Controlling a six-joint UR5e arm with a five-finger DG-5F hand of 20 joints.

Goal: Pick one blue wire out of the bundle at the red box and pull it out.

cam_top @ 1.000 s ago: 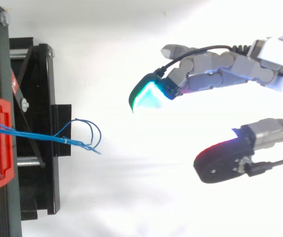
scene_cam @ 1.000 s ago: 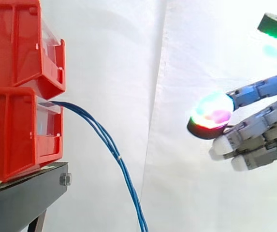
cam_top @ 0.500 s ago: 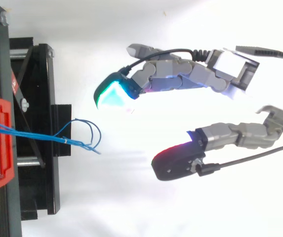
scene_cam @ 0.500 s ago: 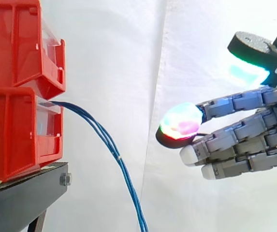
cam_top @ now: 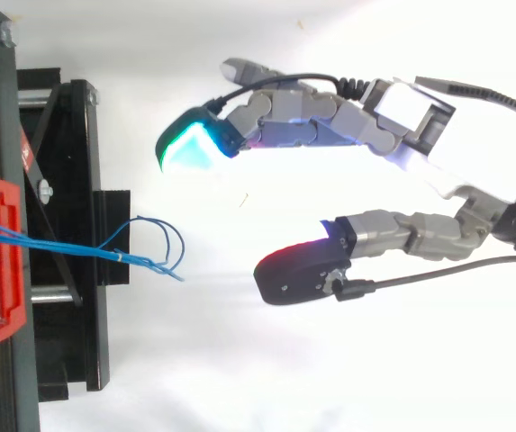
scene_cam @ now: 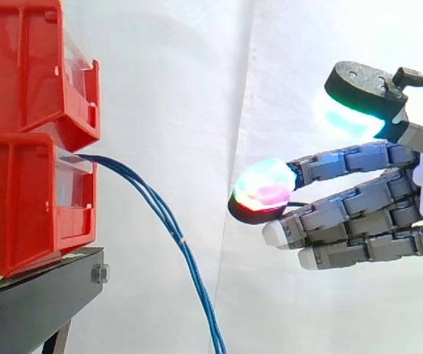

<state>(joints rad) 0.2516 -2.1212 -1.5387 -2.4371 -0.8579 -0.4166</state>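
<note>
Sitting on a black metal stand [scene_cam: 34, 310], two stacked red plastic bins [scene_cam: 19, 199] are holding a bundle of thin blue wires [scene_cam: 165, 215], which is hanging from the lower bin and drooping rightward. Well apart to the right, the grey robot hand [cam_top: 483, 166] is hovering, fingers [scene_cam: 351, 210] spread open, gripping nothing.

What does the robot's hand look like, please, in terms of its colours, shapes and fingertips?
The hand has a white, boxy palm and grey, blocky, segmented fingers. Some fingertips are thick rounded pads in black housings, glowing cyan-green, pink and red; others are plain white caps.
</note>
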